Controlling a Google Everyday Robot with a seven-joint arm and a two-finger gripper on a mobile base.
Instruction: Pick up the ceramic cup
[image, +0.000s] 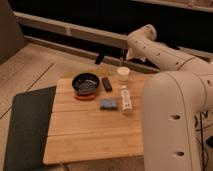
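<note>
1. Camera view, and the wooden counter (90, 131) fills the middle, its right edge hidden behind the robot's big white body (175, 120).
2. There is the ceramic cup (123, 75): small, cream-white, upright, right at the far edge of the counter and over toward the far right corner. Nothing touches it.
3. The arm (155, 47) reaches in from the right, bends at its elbow up top and points down to the left. The gripper (121, 61) hangs just above the cup, beyond the far edge, pale against the dark background. Whether it is set wide or narrow cannot be told here, and it carries nothing that can be made out.
4. Over by the far left corner sits the dark bowl (86, 83) on its red base, much bigger than the cup.
5. Just beside the bowl, between it and the cup, lies a small black block (106, 83).
6. Nearer the middle, a blue-grey pad (108, 104) lies flat, and just beside it a slim white bottle (125, 99) lies on its side, pointing toward the cup.
7. The near half of the counter shows bare wood slats.
8. A dark mat (25, 125) lies on the floor along the counter's left edge.
</note>
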